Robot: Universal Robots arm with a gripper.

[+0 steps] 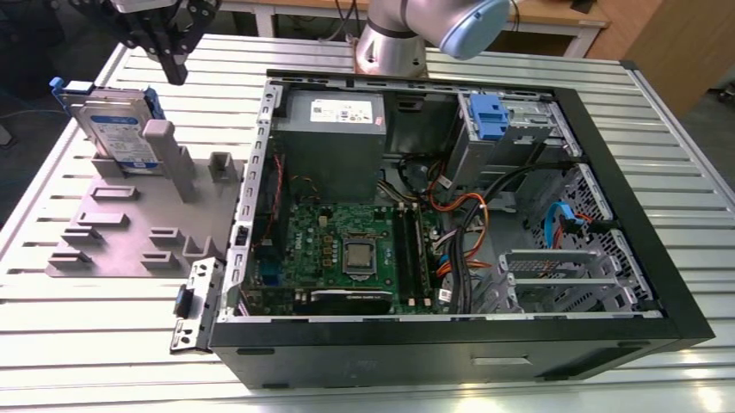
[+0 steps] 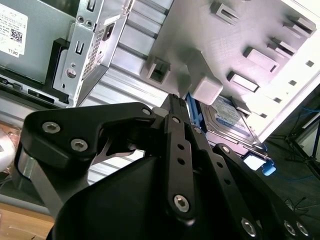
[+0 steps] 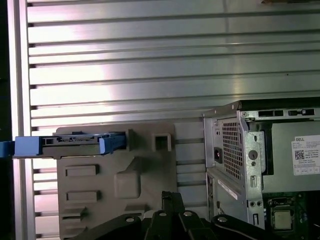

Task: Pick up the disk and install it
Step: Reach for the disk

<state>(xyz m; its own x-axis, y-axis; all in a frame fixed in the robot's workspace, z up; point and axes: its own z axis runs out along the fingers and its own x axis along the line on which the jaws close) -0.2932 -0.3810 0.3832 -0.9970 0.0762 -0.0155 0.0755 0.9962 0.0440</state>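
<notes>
The disk (image 1: 119,131) stands on edge in a slot at the back of the grey fixture plate (image 1: 126,225), at the exterior view's left. It is silver with a white-and-blue label and blue side rails. My gripper (image 1: 176,74) hangs above it and slightly toward the exterior view's right, apart from it, fingers pointing down and shut on nothing. The second wrist view looks past the closed gripper (image 2: 172,101) to the disk (image 2: 231,117) behind a grey post. From above, in the first wrist view, the disk (image 3: 75,144) is a thin edge beyond my gripper (image 3: 171,197).
An open black computer case (image 1: 643,284) lies at the middle and right of the slatted metal table (image 1: 69,361). Inside are a grey power supply (image 1: 333,129), a green motherboard (image 1: 344,249), cables, and a drive bay with a blue clip (image 1: 488,116). The arm's base (image 1: 391,47) stands behind the case.
</notes>
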